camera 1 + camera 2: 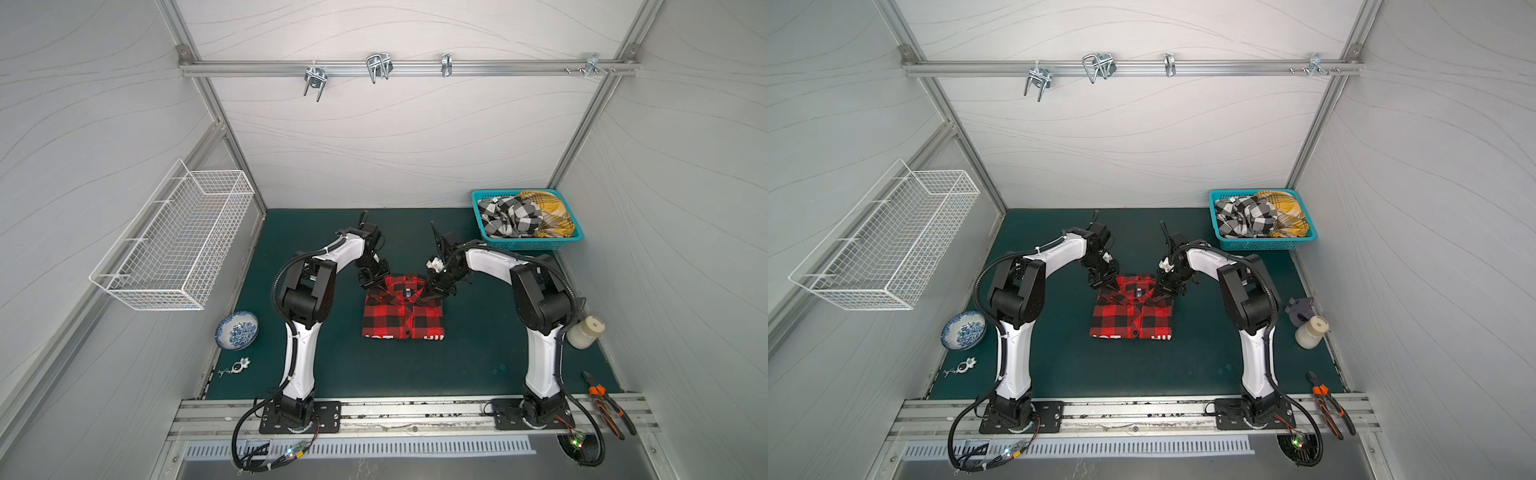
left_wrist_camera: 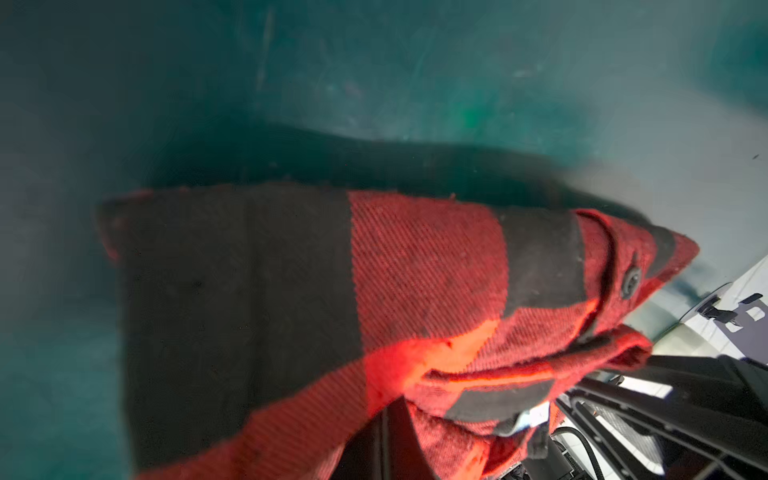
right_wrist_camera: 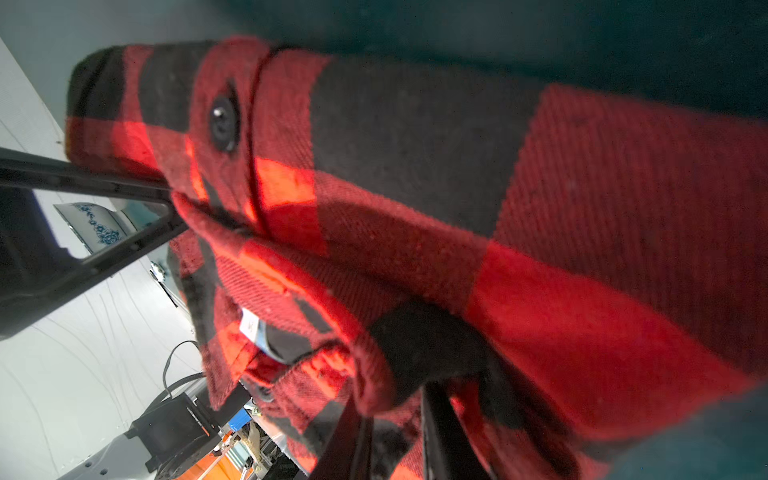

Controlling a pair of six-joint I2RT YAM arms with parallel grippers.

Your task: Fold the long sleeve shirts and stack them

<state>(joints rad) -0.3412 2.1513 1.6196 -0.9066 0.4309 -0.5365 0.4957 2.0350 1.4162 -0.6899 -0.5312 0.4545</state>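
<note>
Grippers at the collar edge of the folded red-and-black shirt (image 1: 401,318), centre of green mat (image 1: 478,353): left gripper (image 1: 374,286) and right gripper (image 1: 432,293) both clenched on its cloth. Hazard: unequal pulling or a slipping pinch could spring the fold open or skew it.

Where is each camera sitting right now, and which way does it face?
Top views: high above the front, looking down at the green mat; both show both arms, with the left gripper and right gripper at the collar end of the red plaid shirt.
Left wrist: on the left arm, close over the shirt's edge; one own finger shows.
Right wrist: on the right arm, close on the collar; own fingers pinch cloth.
Shared: both wrist views show the neck label.
</note>
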